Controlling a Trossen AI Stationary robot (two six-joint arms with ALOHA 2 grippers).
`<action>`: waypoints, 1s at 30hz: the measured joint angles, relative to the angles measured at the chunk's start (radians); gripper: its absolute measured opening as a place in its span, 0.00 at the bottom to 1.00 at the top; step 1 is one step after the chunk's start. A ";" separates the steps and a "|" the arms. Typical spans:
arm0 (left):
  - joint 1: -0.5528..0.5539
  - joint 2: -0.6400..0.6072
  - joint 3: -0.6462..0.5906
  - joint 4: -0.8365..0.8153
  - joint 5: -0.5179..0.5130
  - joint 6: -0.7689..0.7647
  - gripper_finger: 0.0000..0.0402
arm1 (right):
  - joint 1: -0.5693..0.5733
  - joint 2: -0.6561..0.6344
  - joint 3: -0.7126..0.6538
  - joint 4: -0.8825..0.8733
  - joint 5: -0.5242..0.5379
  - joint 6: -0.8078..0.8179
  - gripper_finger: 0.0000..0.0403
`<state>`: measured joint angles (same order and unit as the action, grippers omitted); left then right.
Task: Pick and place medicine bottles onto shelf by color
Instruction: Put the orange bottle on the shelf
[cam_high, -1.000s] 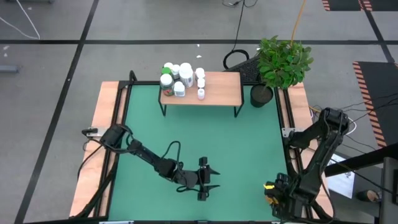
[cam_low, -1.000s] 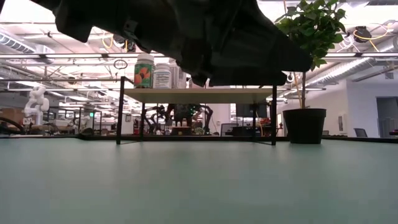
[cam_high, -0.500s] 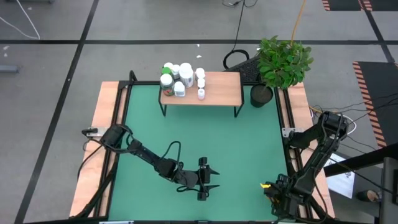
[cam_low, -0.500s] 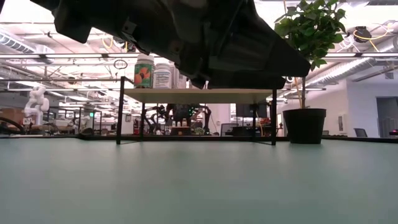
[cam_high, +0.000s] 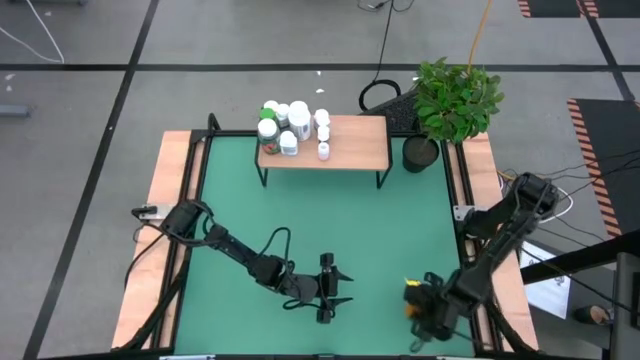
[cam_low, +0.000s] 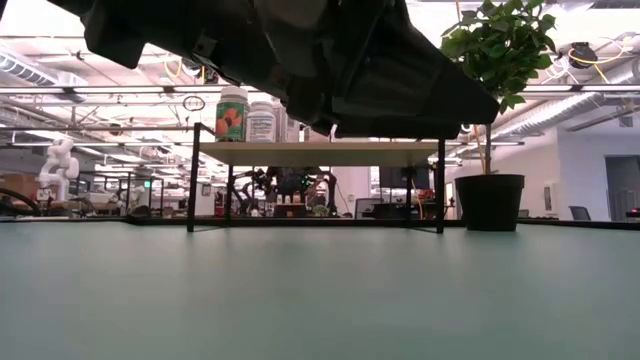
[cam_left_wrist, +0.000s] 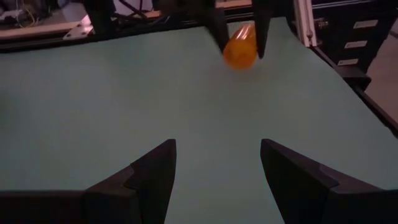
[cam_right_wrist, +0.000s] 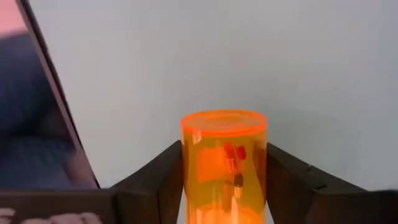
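Observation:
My right gripper (cam_high: 412, 298) is shut on an orange see-through medicine bottle (cam_right_wrist: 224, 163) low over the green mat, at the near right. The bottle also shows in the left wrist view (cam_left_wrist: 240, 50). My left gripper (cam_high: 332, 288) is open and empty near the middle of the mat's near edge, and the bottle lies ahead of it. The shelf (cam_high: 350, 145), with a light wood top and black legs, stands at the far edge. Several white and green-labelled bottles (cam_high: 285, 125) stand on its left end and also show in the low view (cam_low: 245, 115). My right gripper pinches the orange bottle's round side wall (cam_right_wrist: 188, 168) between its two fingers (cam_right_wrist: 163, 177). The bottle lies along the fingers, with its flat end pointing away from the wrist. I cannot tell whether it touches the mat.
A potted green plant (cam_high: 452, 100) in a black pot (cam_low: 490, 200) stands at the shelf's right end. Wooden side boards (cam_high: 160, 200) and black rails line the mat's left and right. Bare green mat (cam_high: 330, 220) lies between the shelf and both grippers.
My right gripper has moved from the mat's right edge toward the table's left, in over the mat, carrying the orange bottle with it. My left arm has kept still.

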<state>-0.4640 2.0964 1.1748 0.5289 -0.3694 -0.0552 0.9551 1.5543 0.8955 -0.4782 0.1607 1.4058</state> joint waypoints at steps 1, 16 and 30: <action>-0.002 0.000 0.000 0.004 0.000 0.011 0.59 | -0.029 0.000 0.000 0.024 0.000 -0.015 0.44; -0.006 0.000 -0.001 0.018 0.013 0.304 0.75 | -0.414 -0.001 -0.212 0.600 -0.194 -0.311 0.46; 0.107 0.161 0.171 -0.005 0.242 0.225 0.73 | -0.452 0.000 -0.237 0.647 -0.241 -0.612 0.46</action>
<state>-0.3573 2.2575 1.3457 0.5235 -0.1271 0.1696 0.5034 1.5539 0.6586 0.1690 -0.0803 0.7942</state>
